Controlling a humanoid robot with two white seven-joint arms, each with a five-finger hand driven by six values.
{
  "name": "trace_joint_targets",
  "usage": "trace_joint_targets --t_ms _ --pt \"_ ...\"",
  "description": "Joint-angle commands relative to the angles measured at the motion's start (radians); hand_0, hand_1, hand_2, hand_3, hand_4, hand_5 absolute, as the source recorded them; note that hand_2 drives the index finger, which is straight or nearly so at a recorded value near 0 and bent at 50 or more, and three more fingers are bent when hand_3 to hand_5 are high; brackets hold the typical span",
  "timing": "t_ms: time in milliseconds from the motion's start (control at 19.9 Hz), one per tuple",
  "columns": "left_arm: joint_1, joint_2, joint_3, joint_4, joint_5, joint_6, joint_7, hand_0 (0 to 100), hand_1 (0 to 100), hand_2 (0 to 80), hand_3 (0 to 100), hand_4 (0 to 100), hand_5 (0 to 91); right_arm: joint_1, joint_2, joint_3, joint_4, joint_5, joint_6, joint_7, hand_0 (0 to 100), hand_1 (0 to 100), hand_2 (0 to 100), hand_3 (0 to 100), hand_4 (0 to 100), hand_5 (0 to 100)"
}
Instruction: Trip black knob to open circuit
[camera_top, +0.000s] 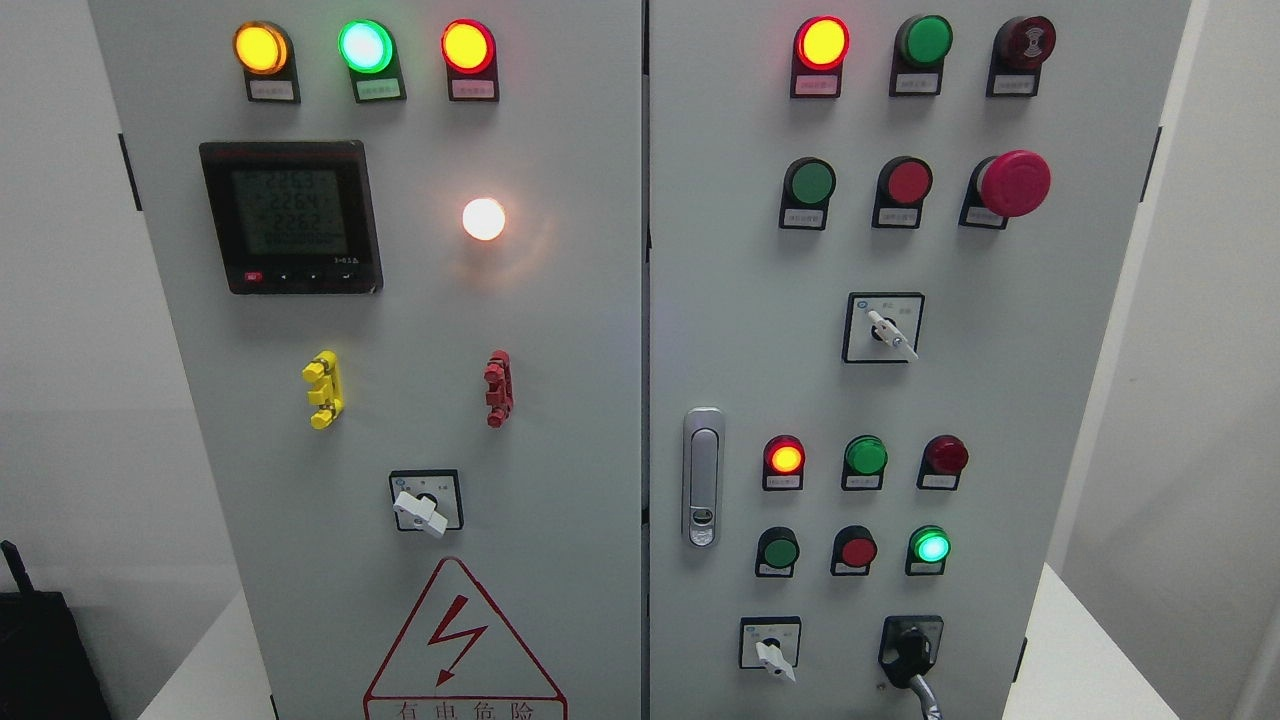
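Head view: neither hand is in the frame, so I cannot tell how the fingers stand. The black knob (910, 648) sits low on the right door (1000, 380) of the cabinet, at about five o'clock from the door handle (703, 478). Its lever appears to run from eleven to five o'clock, tip down-right. Best approach is probably square on, pinching the lever and turning steadily, clear of the white switch (772, 655) beside it.

Bright, even light, sharp focus; the white lamp (484, 219) flares, casting glare on the panel (560, 330)
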Motion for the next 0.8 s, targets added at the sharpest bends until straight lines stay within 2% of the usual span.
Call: trace_joint_targets --t_ms 0,752 --pt "0.000 -0.001 0.001 0.001 0.002 0.001 0.000 12 39 0.0 0 0 0.0 -0.022 -0.004 0.008 -0.066 -0.004 -0.032 0.020 89 96 0 100 100 90" --pt "0.000 -0.001 0.001 0.001 0.002 0.001 0.000 12 39 0.0 0 0 0.0 -0.008 -0.005 -0.026 -0.057 -0.017 -0.038 0.020 89 96 0 100 100 90"
